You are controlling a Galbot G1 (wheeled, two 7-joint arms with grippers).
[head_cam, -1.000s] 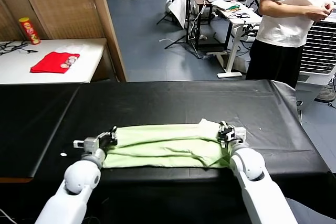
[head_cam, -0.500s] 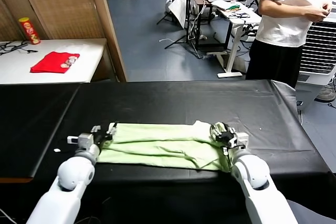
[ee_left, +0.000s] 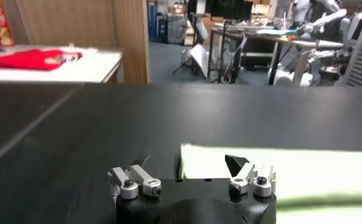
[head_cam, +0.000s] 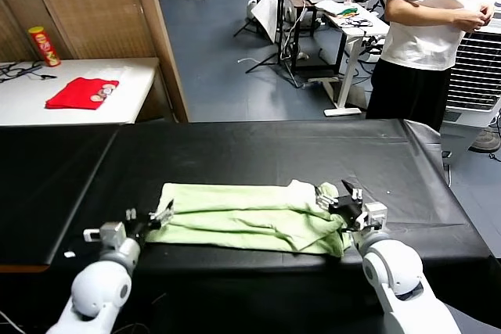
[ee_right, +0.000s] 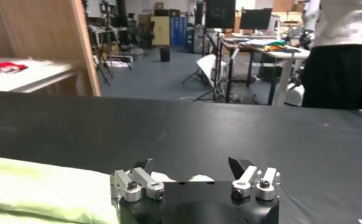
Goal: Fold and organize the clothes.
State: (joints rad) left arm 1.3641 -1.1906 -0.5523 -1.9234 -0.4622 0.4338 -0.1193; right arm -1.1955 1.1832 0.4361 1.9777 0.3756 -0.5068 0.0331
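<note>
The pale light-green T-shirt point(head_cam: 243, 217) lies folded into a long flat strip across the black table point(head_cam: 250, 150), near its front edge. My left gripper point(head_cam: 147, 220) is open and empty at the strip's left end, with one finger over the cloth edge. In the left wrist view point(ee_left: 190, 164) the shirt point(ee_left: 278, 176) starts between the open fingers. My right gripper point(head_cam: 338, 198) is open and empty at the strip's right end, over a bunched corner. In the right wrist view point(ee_right: 192, 165) the shirt point(ee_right: 41, 189) lies to one side.
A red folded cloth point(head_cam: 81, 92) and a red can point(head_cam: 43, 44) sit on the white side table at the far left. A person in a white T-shirt point(head_cam: 438, 13) stands beyond the table's far right corner. Desks and stands fill the background.
Both grippers have let go of the shirt's ends, opened, and drawn back toward the table's front edge. The shirt has settled flat, slightly shifted to the left.
</note>
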